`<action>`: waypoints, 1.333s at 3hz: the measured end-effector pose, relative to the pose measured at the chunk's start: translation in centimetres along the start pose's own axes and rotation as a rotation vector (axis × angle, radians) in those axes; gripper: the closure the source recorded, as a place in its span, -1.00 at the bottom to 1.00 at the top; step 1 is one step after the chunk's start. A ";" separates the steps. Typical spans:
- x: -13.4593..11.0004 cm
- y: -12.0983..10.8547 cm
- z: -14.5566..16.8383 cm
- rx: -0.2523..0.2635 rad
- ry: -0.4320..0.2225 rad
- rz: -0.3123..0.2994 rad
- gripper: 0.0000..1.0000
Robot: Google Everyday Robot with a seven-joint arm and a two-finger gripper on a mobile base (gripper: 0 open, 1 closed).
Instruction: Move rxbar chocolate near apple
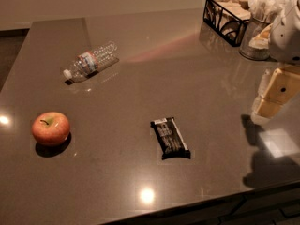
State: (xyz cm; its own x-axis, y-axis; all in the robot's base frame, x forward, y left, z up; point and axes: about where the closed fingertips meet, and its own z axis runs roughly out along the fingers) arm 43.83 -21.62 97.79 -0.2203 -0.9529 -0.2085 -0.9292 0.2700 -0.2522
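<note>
The rxbar chocolate [170, 137] lies flat on the grey-brown counter [187, 69], near the middle front, in a black wrapper with white lettering. The apple [50, 128], red-orange with a short stem, sits upright at the left front, well apart from the bar. My gripper [274, 95] hangs above the counter at the right edge of the view, to the right of the bar and a little farther back, touching neither object. Nothing shows in it.
A clear plastic water bottle [91, 61] lies on its side at the back left. A black wire basket [227, 15] and a metal cup of napkins [257, 34] stand at the back right. The counter's front edge runs along the bottom right.
</note>
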 end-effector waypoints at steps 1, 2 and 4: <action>0.0 0.0 0.0 0.000 0.000 0.000 -1.00; -1.3 -0.3 0.0 -0.029 -0.036 -0.073 -1.00; -8.0 3.0 2.4 -0.171 -0.182 -0.447 -1.00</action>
State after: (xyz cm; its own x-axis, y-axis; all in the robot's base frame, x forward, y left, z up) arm 43.54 -12.90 96.43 0.2505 -0.9264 -0.2810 -0.9595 -0.1989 -0.1995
